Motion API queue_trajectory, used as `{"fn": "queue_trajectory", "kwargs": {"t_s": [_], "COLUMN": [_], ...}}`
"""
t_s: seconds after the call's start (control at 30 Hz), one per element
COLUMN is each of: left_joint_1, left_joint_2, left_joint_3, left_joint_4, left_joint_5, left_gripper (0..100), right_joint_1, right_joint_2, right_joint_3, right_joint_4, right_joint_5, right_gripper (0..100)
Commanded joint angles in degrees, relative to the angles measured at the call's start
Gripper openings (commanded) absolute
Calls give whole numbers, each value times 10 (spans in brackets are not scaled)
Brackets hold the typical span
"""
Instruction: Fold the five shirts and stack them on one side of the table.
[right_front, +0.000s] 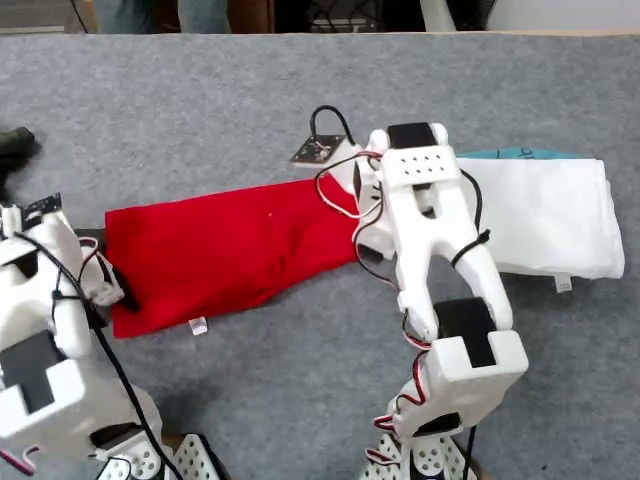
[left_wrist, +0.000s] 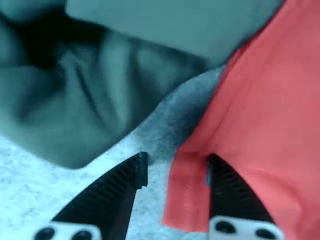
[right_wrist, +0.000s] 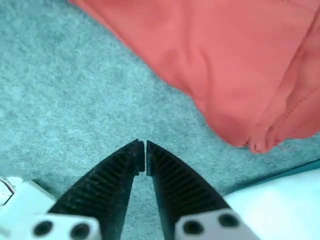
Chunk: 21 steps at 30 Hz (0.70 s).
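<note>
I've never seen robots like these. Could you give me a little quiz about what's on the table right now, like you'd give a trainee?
1. True or false: the right gripper is shut on the red shirt.
2. What colour is the folded shirt lying beside the red one? A white; B yellow; C black.
3. Fill in: the left gripper is ____, straddling the red shirt's hem.
Key: 1 false, it is shut on nothing, over the grey table cover; 2 A; 3 open.
</note>
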Motion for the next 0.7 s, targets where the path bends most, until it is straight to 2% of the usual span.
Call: {"fn": "queue_trajectory", "kwargs": {"t_s": [0.0,0.03,0.27,0.4,0.47,0.57,0.67], "left_joint_1": [24,35,60,41,44,85,169], "left_joint_2": [32,32,23,-52,-108,-200,-279], "left_joint_3": [-31,-34,-51,-92,-109,-121,-126], "left_joint_4": [11,17,18,64,88,112,131], "left_joint_5": [-1,-8,-8,-8,-8,-8,-7], "left_gripper": [56,23,29,29,29,29,29], "right_joint_1": [-4,-4,-4,-3,-3,-3,4], "right_joint_2": [-2,-2,-3,-3,-3,-2,-2], "right_joint_3": [-27,-27,-30,-75,-114,-187,-260], "right_joint_4": [7,7,2,4,3,4,7], "right_joint_5": [-4,-4,-4,-9,-34,-61,-77], "right_gripper": [15,15,15,15,15,15,15]}}
